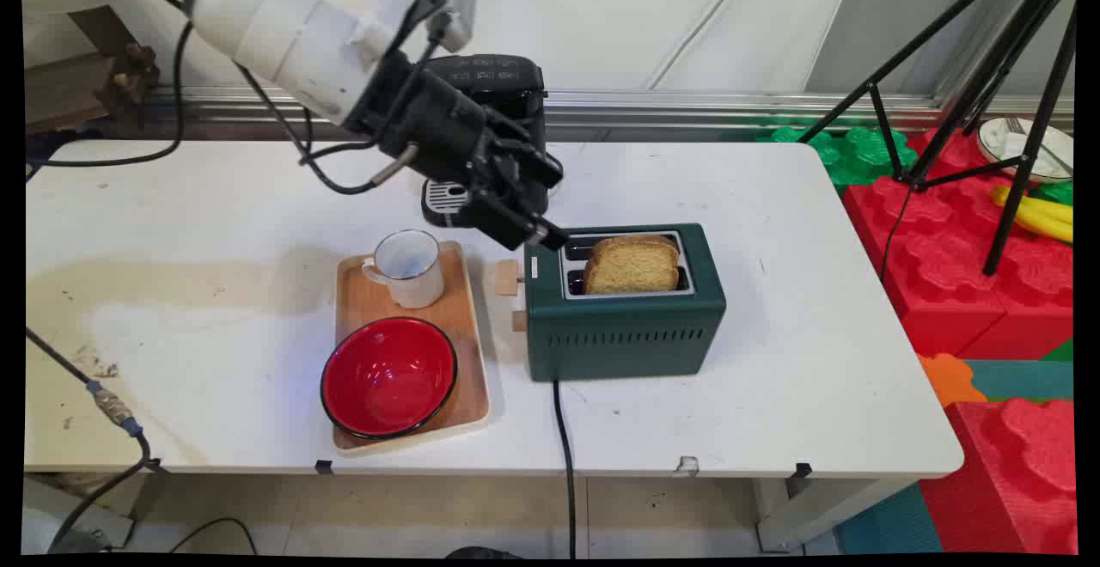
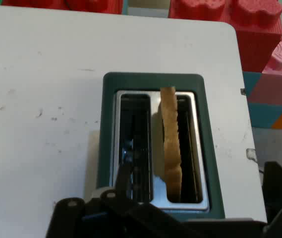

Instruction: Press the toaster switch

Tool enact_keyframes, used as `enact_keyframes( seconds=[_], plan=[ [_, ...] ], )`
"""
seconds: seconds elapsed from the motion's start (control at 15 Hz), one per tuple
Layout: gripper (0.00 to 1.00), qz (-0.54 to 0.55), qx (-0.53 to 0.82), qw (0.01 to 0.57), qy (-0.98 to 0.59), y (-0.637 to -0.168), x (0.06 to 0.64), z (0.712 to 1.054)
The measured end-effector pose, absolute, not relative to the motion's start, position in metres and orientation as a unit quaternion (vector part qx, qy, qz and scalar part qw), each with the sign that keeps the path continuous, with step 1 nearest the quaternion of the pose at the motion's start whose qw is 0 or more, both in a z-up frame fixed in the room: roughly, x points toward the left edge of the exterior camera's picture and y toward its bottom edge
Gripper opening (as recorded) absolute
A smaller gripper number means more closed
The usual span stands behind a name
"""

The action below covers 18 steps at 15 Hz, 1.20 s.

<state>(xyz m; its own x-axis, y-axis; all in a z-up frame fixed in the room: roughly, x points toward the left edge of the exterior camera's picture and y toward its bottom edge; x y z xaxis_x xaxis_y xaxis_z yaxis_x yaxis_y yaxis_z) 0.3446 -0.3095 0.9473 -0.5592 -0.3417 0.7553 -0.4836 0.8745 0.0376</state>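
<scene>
A white bench (image 1: 215,232) is filling most of the main view, marked with a brownish stain toward its left side. Left of centre, a wooden tray (image 1: 460,339) is lying on the bench, carrying a white enamel mug (image 1: 406,268) at its far end and a red bowl with a dark rim (image 1: 388,376) at its near end, the two standing close but apart. Behind the tray, toward the wall, a black coffee machine (image 1: 491,86) is standing, partly hidden by the arm. The white arm is reaching in from the upper left, and its black claw (image 1: 537,232) is hovering just above the left end of a dark green toaster (image 1: 626,326), beside the toaster's wooden lever (image 1: 507,277). The claw is open, and nothing is seen in its grip. A slice of bread (image 1: 632,265) is standing upright in the nearer of the toaster's two slots, sticking up above the top; the farther slot is showing only its wire guides. A black power cord (image 1: 565,455) is running from the toaster over the bench's near edge. To the right, beyond the bench, large red and green foam blocks (image 1: 954,240) are lying on the floor, with the black legs of a tripod (image 1: 1014,77) standing among them.
</scene>
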Motion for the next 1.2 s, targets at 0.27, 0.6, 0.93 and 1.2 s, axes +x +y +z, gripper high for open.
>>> enact_keyframes(
  seconds=[0.27,0.6,0.93,1.2],
  plan=[
    [1.0,0.085,0.248,0.407,-0.875,-0.3,0.365,0.946],
    [1.0,0.087,0.252,0.406,-0.874,-0.292,0.382,0.941],
    [1.0,0.086,0.254,0.404,-0.875,-0.286,0.394,0.935],
    [0.0,0.083,0.256,0.404,-0.874,-0.281,0.399,0.931]
  ],
)
